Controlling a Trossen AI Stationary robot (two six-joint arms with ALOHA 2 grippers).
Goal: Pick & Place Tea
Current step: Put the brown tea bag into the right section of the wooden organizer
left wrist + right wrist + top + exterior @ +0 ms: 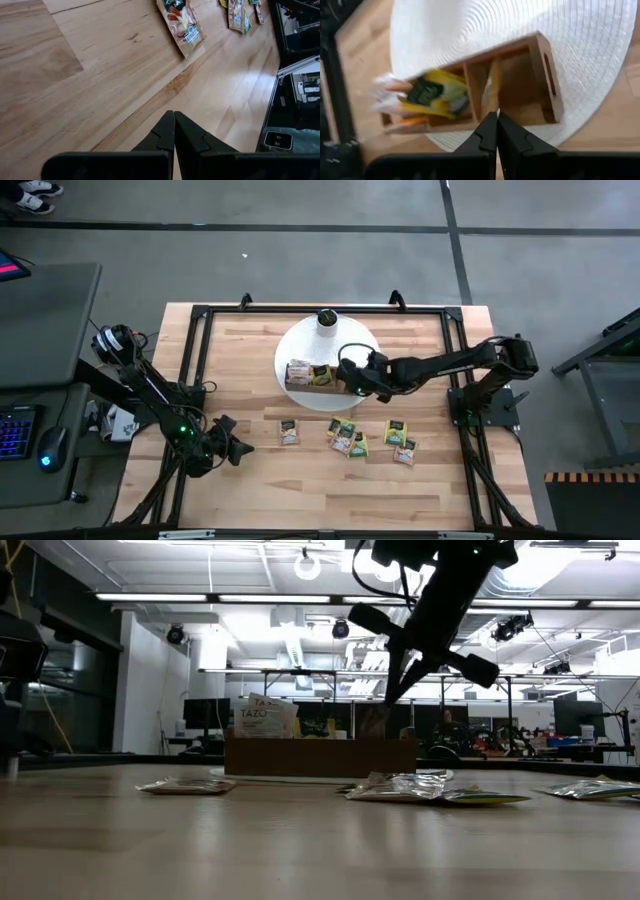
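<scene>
A brown wooden tray (305, 376) stands on a round white mat (300, 340). It holds white and orange tea sachets (390, 95) at one end and green ones (435, 92) in the middle. My right gripper (496, 120) hangs over the tray's right-hand end compartment, shut on a tan tea sachet (492, 90) seen edge-on. Several more sachets (345, 438) lie flat on the table nearer the front. My left gripper (174, 117) is shut above bare wood at the near left, with nothing in it. My right gripper pinches the tan sachet's upper edge (493, 107) between its two fingers. The fingers slant down from the table's right side. The sachet hangs below them (375, 722), its lower part inside the tray's end compartment; whether it rests on the tray's floor I cannot tell.
A small white cylinder with a dark green top (327, 320) stands on the mat behind the tray. A black frame (200, 315) runs round the table's edges. One sachet (182, 22) lies ahead of the left gripper.
</scene>
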